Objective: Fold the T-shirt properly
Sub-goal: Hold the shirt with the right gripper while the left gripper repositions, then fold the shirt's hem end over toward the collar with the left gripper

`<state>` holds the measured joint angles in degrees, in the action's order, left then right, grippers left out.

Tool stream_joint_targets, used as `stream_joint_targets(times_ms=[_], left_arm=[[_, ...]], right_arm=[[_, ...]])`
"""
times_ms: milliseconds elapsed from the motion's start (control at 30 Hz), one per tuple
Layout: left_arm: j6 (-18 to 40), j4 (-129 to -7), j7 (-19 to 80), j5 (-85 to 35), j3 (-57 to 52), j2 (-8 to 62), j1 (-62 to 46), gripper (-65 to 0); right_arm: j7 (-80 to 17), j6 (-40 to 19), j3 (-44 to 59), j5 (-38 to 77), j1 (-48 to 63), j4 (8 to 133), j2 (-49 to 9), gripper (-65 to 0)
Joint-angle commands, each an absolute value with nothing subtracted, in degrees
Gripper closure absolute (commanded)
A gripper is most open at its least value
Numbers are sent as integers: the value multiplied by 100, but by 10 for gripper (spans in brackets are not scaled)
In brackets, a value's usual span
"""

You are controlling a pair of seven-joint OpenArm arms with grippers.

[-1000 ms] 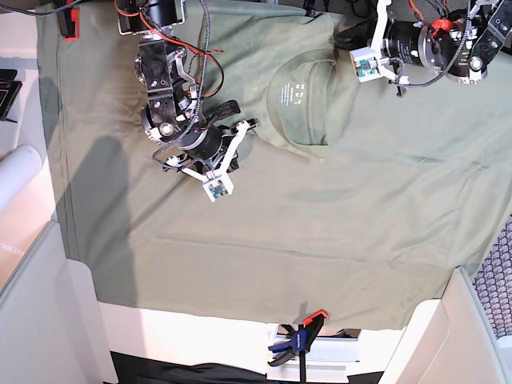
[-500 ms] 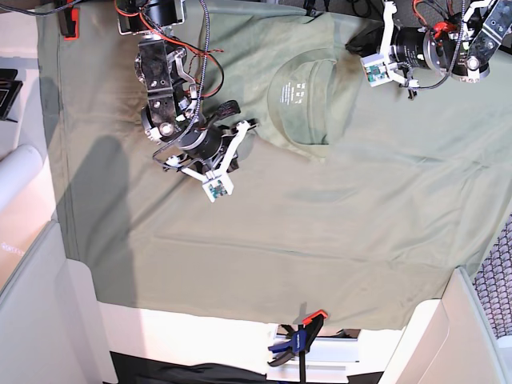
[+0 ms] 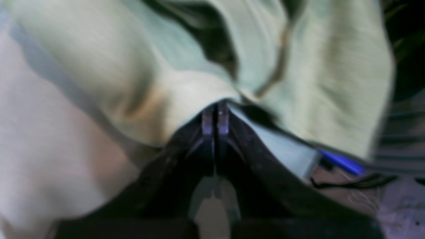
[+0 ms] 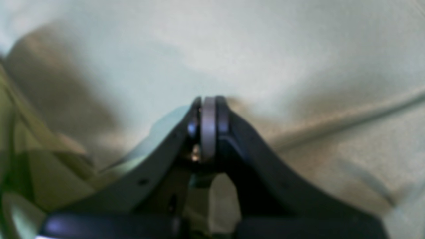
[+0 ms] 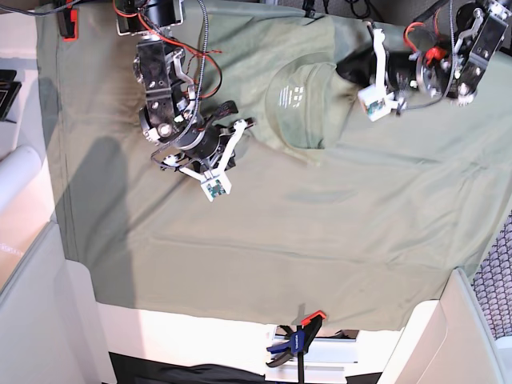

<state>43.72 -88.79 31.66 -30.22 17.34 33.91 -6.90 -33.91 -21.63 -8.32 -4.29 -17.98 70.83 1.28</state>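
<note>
The pale sage-green T-shirt [image 5: 320,200] lies spread on the table, with its ribbed collar [image 5: 292,100] and white label print at the back middle. My left gripper [image 5: 344,66] is shut on the shirt's shoulder to the right of the collar and holds that fabric raised. In the left wrist view the cloth [image 3: 298,66] bunches and drapes from the left gripper [image 3: 215,108]. My right gripper [image 5: 250,125] is shut on the shirt fabric to the left of the collar. Up close, the cloth [image 4: 265,49] puckers around the right gripper [image 4: 208,99].
A larger green sheet with a hemmed left edge [image 5: 58,160] covers the table. A blue-and-orange clamp [image 5: 298,340] grips the front edge, and a red clamp [image 5: 70,22] sits at the back left. A white roll [image 5: 16,172] lies at the left.
My left arm has swung down and to the left, pulling the collar's right side up and over, so the collar now looks narrower. My right arm has barely moved.
</note>
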Motion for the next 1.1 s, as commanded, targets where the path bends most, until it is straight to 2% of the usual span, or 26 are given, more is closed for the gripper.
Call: stream_joint_targets(times_ms=[0, 300, 567, 833, 1067], left_arm=[[4000, -8737, 3474, -2543, 1723, 3492, -464, 0], [4000, -7588, 3354, -2539, 2473, 3492, 926, 0], [4000, -6943, 2790, -2012, 3269, 3457, 2051, 0], [4000, -6042, 2637, -1638, 3795, 2692, 3004, 0], [4000, -5739, 2508, -1529, 3859, 2272, 3225, 0]], right_arm=[[-3310, -2174, -825, -408, -1949, 7179, 121, 0], [-3367, -2171, -825, -410, -1949, 7297, 78, 0], [-3793, -2171, -825, -410, -1931, 7452, 75, 0], [-4117, -2169, -825, -403, -1321, 8416, 82, 0], [-4160, -2169, -825, -266, -364, 9144, 191, 0]])
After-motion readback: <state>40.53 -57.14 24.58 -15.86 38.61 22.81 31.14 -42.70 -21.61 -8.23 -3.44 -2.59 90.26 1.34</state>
